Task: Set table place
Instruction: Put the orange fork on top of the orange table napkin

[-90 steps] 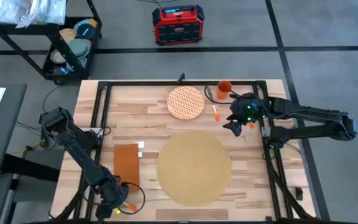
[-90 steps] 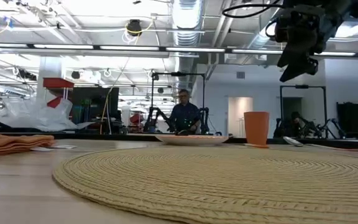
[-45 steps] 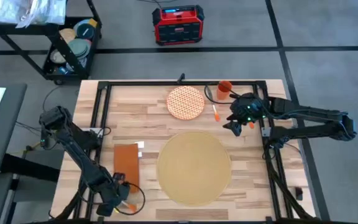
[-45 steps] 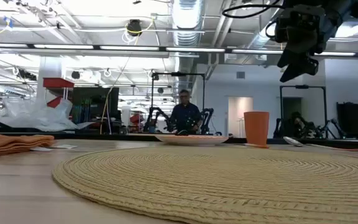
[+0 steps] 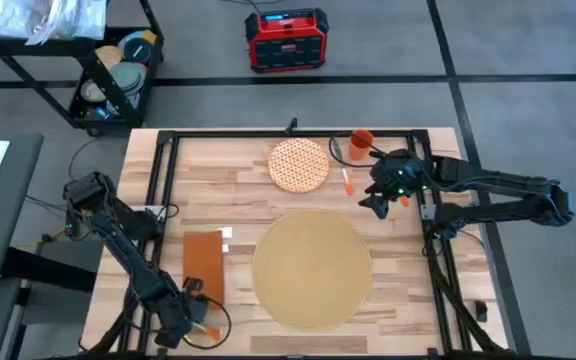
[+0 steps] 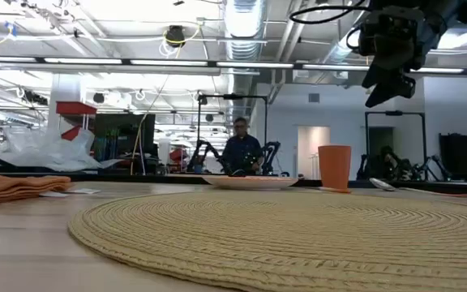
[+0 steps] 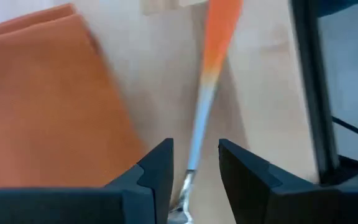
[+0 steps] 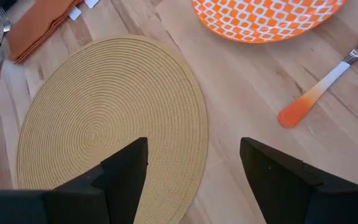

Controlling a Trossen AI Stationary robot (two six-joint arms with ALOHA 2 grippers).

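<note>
The place (image 5: 312,268), a wide round woven mat, lies on the near middle of the table (image 5: 238,170), and nothing stands on it yet, so I judge that the setting is only at its beginning. The patterned plate (image 5: 299,164) is not on the mat but beyond its far edge, with the orange cup (image 5: 361,141) near the far right corner. The folded orange napkin (image 5: 204,264) lies flat just beside the mat on its left side. The left gripper (image 7: 194,171) is low over the near left corner of the table, its jaws open with a narrow gap, and a utensil with an orange handle (image 7: 205,81) runs straight out between them; its metal end seems to sit in the gap, but I cannot tell if the fingers touch it. The napkin is just beside this gripper's one finger. The right gripper (image 8: 194,158) hangs high above the table with its jaws wide and empty; ahead of them lie the plate and a second orange-handled utensil (image 8: 324,83). Plate, cup and cutlery all remain to be placed.
</note>
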